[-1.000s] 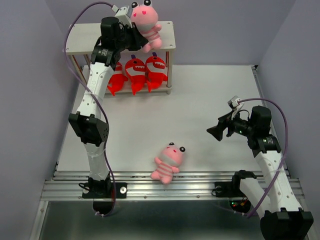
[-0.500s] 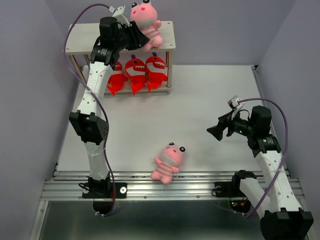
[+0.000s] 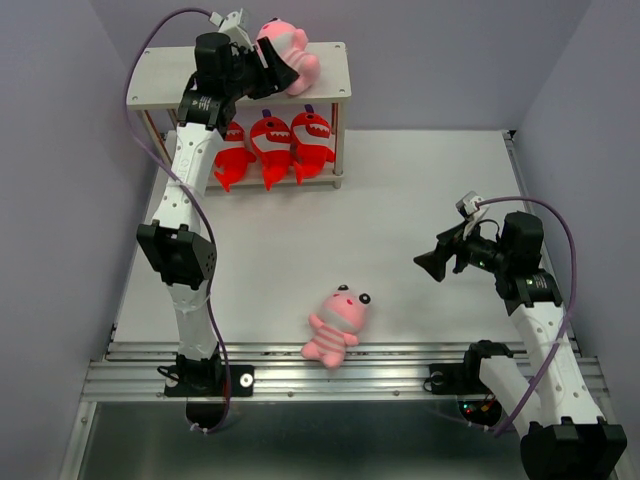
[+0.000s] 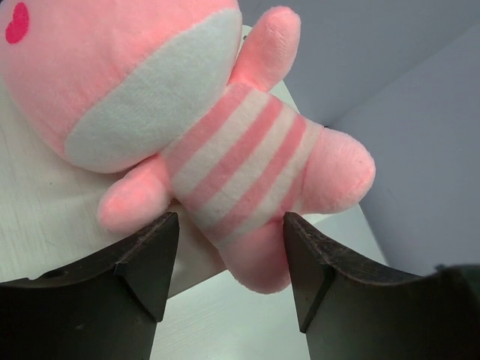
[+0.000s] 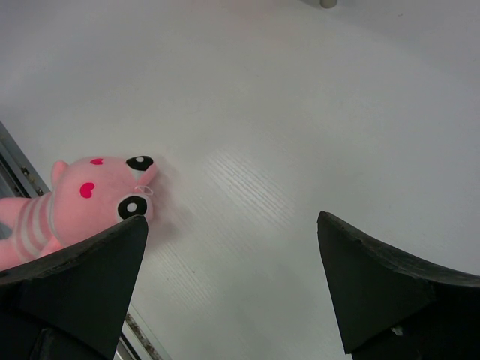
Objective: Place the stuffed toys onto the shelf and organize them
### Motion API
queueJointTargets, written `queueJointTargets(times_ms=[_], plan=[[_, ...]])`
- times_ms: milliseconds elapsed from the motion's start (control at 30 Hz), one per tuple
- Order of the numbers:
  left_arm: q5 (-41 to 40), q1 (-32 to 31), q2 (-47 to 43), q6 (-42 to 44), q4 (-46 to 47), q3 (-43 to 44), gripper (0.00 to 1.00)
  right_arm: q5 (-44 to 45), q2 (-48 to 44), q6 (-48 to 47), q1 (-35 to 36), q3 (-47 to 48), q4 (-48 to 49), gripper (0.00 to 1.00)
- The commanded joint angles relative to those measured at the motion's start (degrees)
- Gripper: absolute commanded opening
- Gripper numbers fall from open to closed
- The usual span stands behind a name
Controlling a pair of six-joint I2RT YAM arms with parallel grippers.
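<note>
One pink striped-belly toy [image 3: 290,55] [image 4: 225,157] lies tipped on its back on the top board of the shelf [image 3: 170,85] [image 4: 37,217]. My left gripper [image 3: 272,72] [image 4: 231,251] is open, its fingers [image 4: 150,251] standing either side of the toy's lower leg. On the lower tier stand three red sharks [image 3: 270,148] side by side. A second pink toy [image 3: 337,322] [image 5: 82,199] lies on the table near the front edge. My right gripper [image 3: 428,265] [image 5: 232,247] hovers open to the toy's right, holding nothing.
A metal rail [image 3: 340,375] runs along the table's near edge, just in front of the loose pink toy. Purple-grey walls [image 3: 60,200] close in the sides and back. The shelf's thin legs [image 3: 338,150] stand at the far left of the table.
My left gripper's jaws have spread beside the pink toy, which has tipped from upright onto its back on the top board. The right arm has stayed still.
</note>
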Motion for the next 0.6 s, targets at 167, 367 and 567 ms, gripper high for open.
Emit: queueJointTargets(times_ms=[167,367,567], plan=[[0.2,0.7,-5.2,0.3,3.2,0.2,0.72,0.4,-0.9,-0.9,-0.3,-0.1,2.8,1.00],[2.4,0.4,-8.1,0.3,5.4,-5.4,0.72,0.5,-0.7,-1.0,-0.3,-0.2,2.9,1.00],[4.1,-0.3,-8.7,-0.1,5.7,-6.4,0.73,0.7,-0.5,-1.1,-0.3,-0.1,2.9,1.00]])
